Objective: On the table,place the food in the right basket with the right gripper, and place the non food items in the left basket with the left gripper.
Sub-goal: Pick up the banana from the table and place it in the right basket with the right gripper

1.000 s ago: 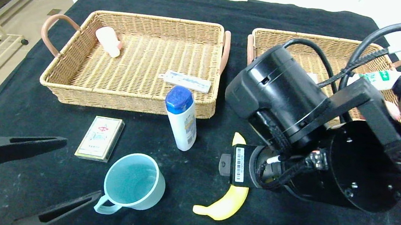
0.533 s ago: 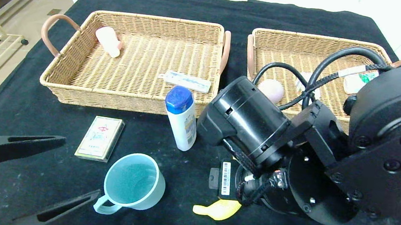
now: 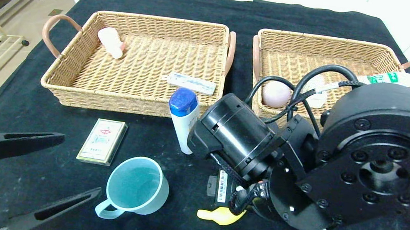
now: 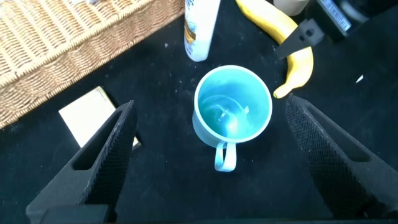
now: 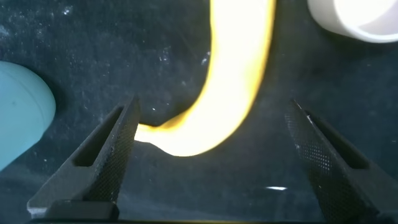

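A yellow banana [image 5: 233,81] lies on the black cloth. My right gripper [image 5: 213,109] is open and hangs low over it, one finger on each side of its stem end. In the head view my right arm [image 3: 300,160] hides the gripper and most of the banana [image 3: 218,215]. My left gripper [image 3: 81,164] is open near the front left, hovering over a light blue cup [image 3: 138,185]. The cup [image 4: 233,109] sits between its fingers in the left wrist view. A white bottle with a blue cap [image 3: 185,118] and a small card box [image 3: 102,141] stand on the cloth.
The left basket [image 3: 133,103] holds a pink item [image 3: 111,42] and a white strip [image 3: 192,83]. The right basket [image 3: 325,42] holds a pinkish ball [image 3: 275,93], a white packet [image 3: 317,97] and a green-printed tube [image 3: 390,78]. The bottle stands close beside my right arm.
My right arm has swung toward the near left and down over the banana, covering most of it. My left gripper has barely shifted.
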Motion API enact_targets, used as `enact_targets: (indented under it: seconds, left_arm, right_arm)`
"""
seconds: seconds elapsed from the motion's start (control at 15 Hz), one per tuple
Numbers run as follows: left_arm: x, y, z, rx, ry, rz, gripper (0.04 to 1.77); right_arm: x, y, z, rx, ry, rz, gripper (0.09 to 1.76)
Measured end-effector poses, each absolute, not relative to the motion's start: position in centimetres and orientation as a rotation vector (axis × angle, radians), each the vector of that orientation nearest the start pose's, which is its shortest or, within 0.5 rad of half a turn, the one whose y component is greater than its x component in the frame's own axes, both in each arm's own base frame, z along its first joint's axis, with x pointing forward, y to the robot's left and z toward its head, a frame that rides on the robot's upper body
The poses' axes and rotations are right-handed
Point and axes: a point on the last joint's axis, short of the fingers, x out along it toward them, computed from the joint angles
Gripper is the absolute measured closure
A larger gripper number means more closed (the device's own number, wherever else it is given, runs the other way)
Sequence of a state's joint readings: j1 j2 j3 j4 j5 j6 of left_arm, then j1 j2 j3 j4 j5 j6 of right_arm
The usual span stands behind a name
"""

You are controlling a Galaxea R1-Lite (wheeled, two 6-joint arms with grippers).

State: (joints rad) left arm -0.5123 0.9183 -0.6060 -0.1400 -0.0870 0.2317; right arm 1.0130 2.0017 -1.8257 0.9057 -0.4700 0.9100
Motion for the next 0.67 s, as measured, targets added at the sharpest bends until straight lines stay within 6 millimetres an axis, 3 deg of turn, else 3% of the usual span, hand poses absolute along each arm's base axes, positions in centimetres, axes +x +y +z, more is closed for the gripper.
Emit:
enact_targets:
  seconds: [0.67]
  left_arm:
    - [9.5, -5.1, 23.9, 0.253, 0.112, -0.576, 0.09]
  right_arm:
    - [20.6, 30.4, 21.5, 0.118, 0.936, 0.042, 0.15]
